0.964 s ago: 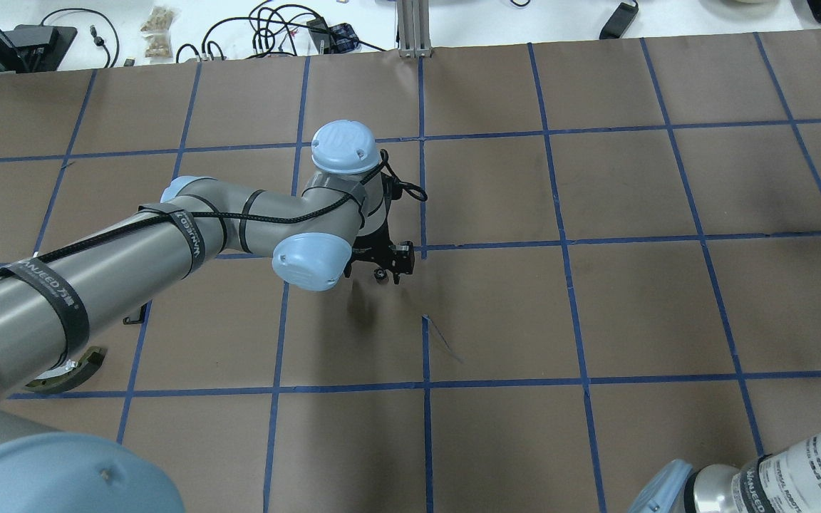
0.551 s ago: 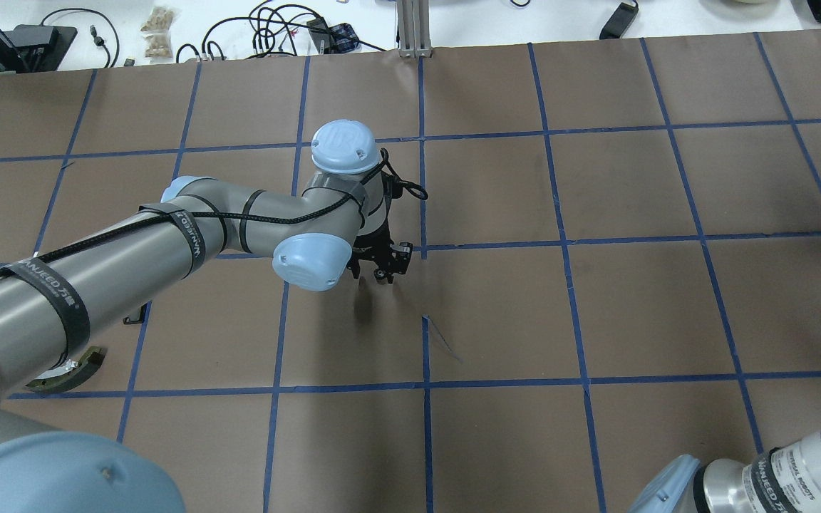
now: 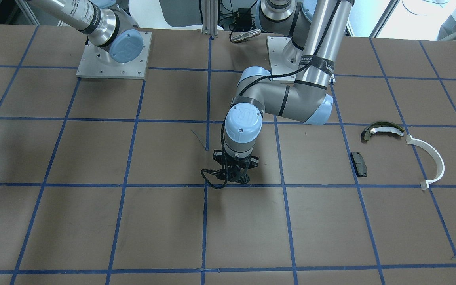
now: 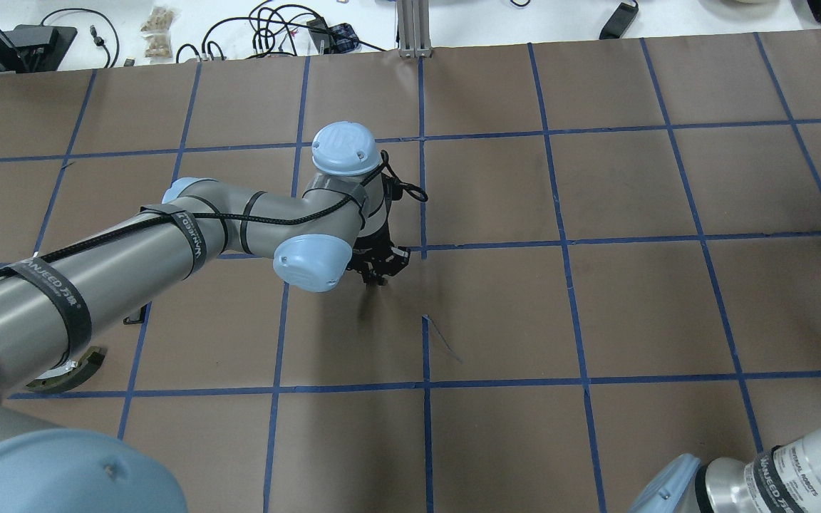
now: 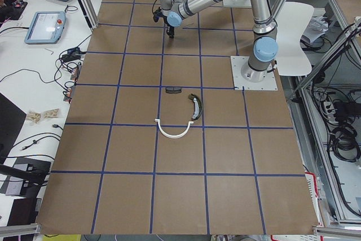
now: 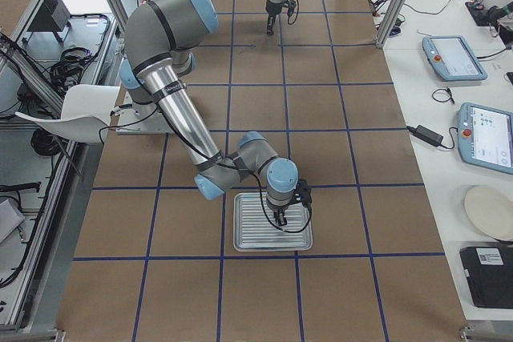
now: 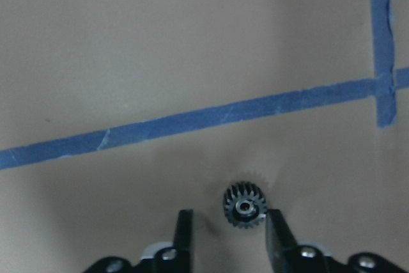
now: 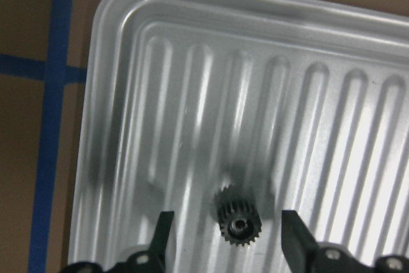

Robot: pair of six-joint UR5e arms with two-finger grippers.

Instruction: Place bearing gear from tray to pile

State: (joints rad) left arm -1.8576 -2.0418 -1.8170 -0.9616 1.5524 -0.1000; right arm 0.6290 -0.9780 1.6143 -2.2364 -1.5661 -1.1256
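Bright, even light from above leaves only a soft, faint shadow on the brown table (image 4: 638,306) beneath the left arm (image 4: 132,249). The fixed views are sharp; both wrist views are softer, out of focus along the lower edge. The tray (image 8: 211,11) shows pale glare streaks on its ridges

Front-facing: across the table (image 3: 93,221) from the robot, steep down-look, bases at top, mid range. Overhead: behind the robot's shoulders, looks forward and down, left arm (image 4: 97,278) huge at near left. Both share the centre grid squares. Left-end view: high, far, looks along the whole table; shares the white arc (image 3: 441,161) with front-facing. Right-end view: same from the opposite end, tray (image 6: 252,234) close to it. Left wrist camera: very near, straight down on paper and the loose gear (image 7: 245,206). Right wrist camera: very near, down into the tray's ribbed floor and the tray gear (image 8: 238,224).
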